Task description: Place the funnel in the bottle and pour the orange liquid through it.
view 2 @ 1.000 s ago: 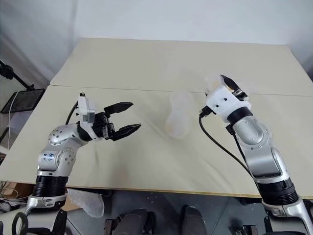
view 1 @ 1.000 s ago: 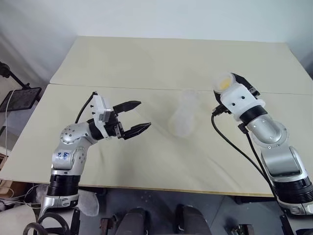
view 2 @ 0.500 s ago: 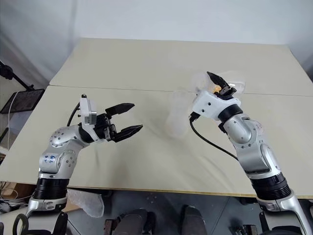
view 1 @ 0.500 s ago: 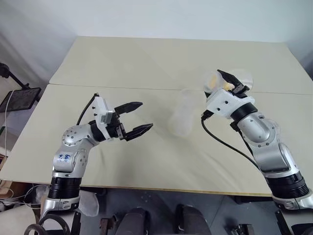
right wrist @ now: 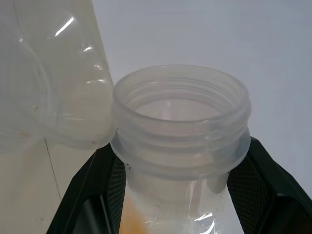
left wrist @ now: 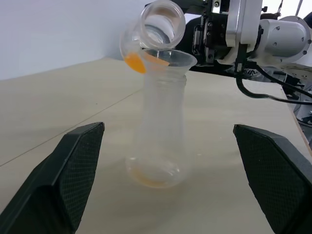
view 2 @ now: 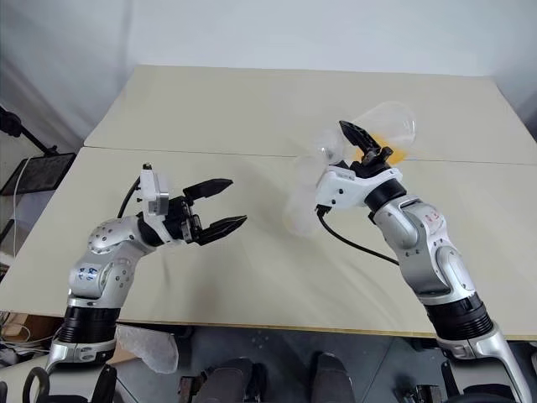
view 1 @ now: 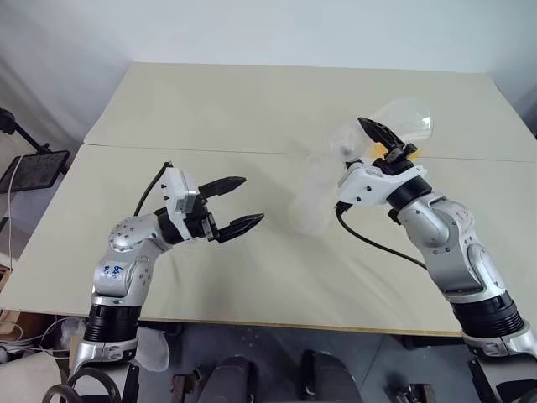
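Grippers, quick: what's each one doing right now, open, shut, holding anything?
Left gripper: open, holding nothing.
Right gripper: shut on the neck of the flask, tilted over the funnel.

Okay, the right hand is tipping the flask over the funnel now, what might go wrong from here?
1. The flask mouth sits toward one side of the funnel rim, so the orange liquid may spill past it.
2. The bottle stands free on the table; the open left hand is beside it, not holding it, so a nudge could tip it over.
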Robot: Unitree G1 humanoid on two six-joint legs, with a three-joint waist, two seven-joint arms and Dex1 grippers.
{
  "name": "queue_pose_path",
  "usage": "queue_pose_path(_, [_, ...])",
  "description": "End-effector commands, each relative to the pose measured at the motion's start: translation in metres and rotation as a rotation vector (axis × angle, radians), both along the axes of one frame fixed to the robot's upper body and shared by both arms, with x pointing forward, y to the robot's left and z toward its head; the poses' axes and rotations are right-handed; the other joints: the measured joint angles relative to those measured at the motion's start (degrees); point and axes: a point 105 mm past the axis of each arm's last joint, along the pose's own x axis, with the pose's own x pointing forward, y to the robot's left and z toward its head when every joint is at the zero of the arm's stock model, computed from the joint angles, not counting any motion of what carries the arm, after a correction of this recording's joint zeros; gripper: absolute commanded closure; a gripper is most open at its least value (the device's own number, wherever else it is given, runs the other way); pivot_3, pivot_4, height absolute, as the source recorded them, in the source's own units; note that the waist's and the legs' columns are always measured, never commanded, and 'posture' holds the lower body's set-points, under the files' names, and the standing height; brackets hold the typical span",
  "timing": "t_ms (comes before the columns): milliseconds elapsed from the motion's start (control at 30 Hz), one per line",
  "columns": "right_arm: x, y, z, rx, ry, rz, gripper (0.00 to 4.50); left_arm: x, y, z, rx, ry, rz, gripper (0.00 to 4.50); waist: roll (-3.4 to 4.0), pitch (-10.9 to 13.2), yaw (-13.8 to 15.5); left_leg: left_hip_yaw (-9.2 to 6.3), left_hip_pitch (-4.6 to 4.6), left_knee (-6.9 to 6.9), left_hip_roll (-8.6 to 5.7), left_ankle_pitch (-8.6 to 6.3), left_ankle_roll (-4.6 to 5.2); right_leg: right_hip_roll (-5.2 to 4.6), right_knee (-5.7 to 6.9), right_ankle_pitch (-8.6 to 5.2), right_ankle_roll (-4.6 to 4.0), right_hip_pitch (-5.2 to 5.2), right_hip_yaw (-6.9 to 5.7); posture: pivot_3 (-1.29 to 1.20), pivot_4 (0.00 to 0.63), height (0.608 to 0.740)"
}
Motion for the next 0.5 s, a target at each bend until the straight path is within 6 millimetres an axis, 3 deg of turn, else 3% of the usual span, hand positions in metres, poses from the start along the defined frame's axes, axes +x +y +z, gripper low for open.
queue_pose_path(33, [-0.0082, 0.0020, 0.0221, -0.020, -0.107, 0.015, 2.07, -0.0059, -0.0040, 0.0095, -0.018, -0.044, -0.022, 0.00, 0.00, 0.0, -0.1, 0.00, 0.00, 0.00, 0.00, 0.00, 0.00, 0.00, 0.00, 0.00, 0.00, 0.00, 0.00, 0.00, 0.150, 0.740])
queue_pose_path(500, [-0.0069, -0.0059, 0.0262, -0.126, -0.189, -0.063, 2.07, -0.0038, -0.0056, 0.0104, -0.025, -0.049, -0.025, 0.00, 0.00, 0.0, -0.2, 0.00, 0.00, -0.01, 0.00, 0.00, 0.00, 0.00, -0.01, 0.00, 0.00, 0.00, 0.01, 0.00, 0.150, 0.740])
